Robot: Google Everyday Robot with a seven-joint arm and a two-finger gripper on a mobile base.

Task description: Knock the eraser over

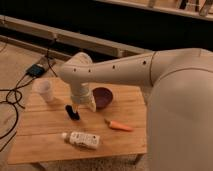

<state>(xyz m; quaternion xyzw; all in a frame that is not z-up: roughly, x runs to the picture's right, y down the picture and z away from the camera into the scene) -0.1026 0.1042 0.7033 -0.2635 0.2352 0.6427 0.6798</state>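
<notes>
My arm (pixel 115 70) reaches in from the right of the frame, bends at the upper middle and drops toward the wooden table (pixel 40 131). My claw (pixel 80 106) hangs at the end of it, over the tabletop near the centre of the frame, just left of the dark purple bowl (pixel 106 95). I cannot tell whether the claw is open or closed; its tip merges with the dark shape beneath it.

The eraser (pixel 73 113), a small black block, sits on the table below and left of my claw; I cannot tell whether the two are touching or how far apart they are. It shows as a short dark bar slanting from upper left to lower right, and I cannot tell whether it stands on end or lies flat.

A pale translucent cup (pixel 45 90) stands upright toward the table's left back corner, well apart from the eraser. A carrot (pixel 119 125) lies to the lower right of the bowl. A white labelled bottle (pixel 82 140) lies on its side near the front edge, below the eraser. Dark cables (pixel 11 97) trail over the floor at the left of the frame.
</notes>
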